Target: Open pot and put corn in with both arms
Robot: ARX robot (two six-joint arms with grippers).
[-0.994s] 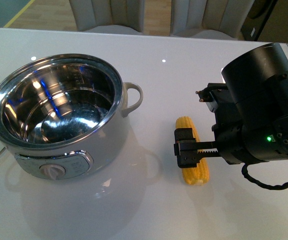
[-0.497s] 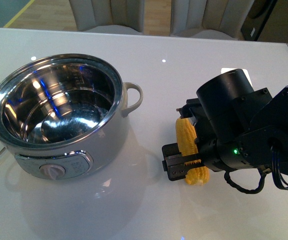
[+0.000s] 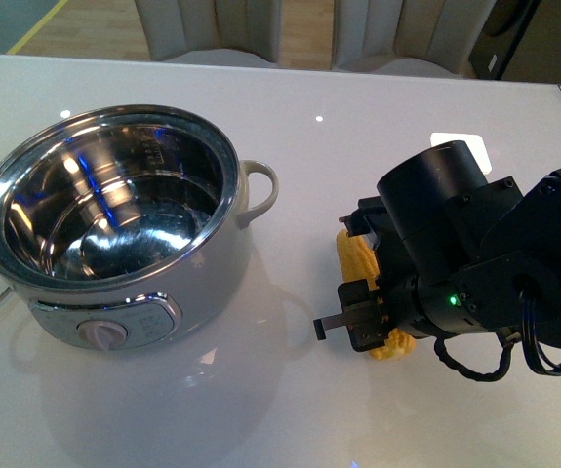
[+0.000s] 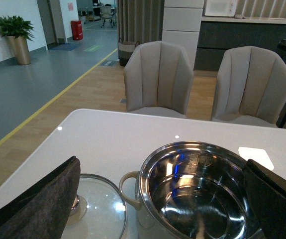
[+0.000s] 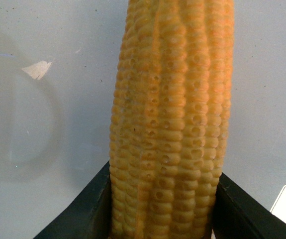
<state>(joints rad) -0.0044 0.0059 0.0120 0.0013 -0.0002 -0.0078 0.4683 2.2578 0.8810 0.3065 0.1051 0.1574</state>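
pale, glossy surface (image 3: 290, 117) fills the front view, with two grey chairs (image 4: 157, 77) beyond its far edge. the pot (image 3: 114, 234) stands on the robot's left side, already open. its glass lid (image 4: 93, 206) lies flat on the surface just beside it, on the side away from the corn. the steel bowl holds nothing but reflections.

the step in hand looks like the pick-up of the corn (image 3: 351, 255), which lies on the surface near the pot's right handle but apart from it. the right gripper (image 3: 358, 278) is down over it. in the right wrist view a black finger presses each flank of the cob near its thick end, so the right gripper (image 5: 165, 219) reads as pinching the corn. whether the cob has left the surface i cannot tell. the left gripper (image 4: 160, 167) is held level, back from the pot and high over the table, with its pads spread wide, holding nothing.

next — by my reading — comes a lift high enough to clear the rim, a carry across to the bowl, then a release low inside. the grip sits towards one end, so the cob may tilt.
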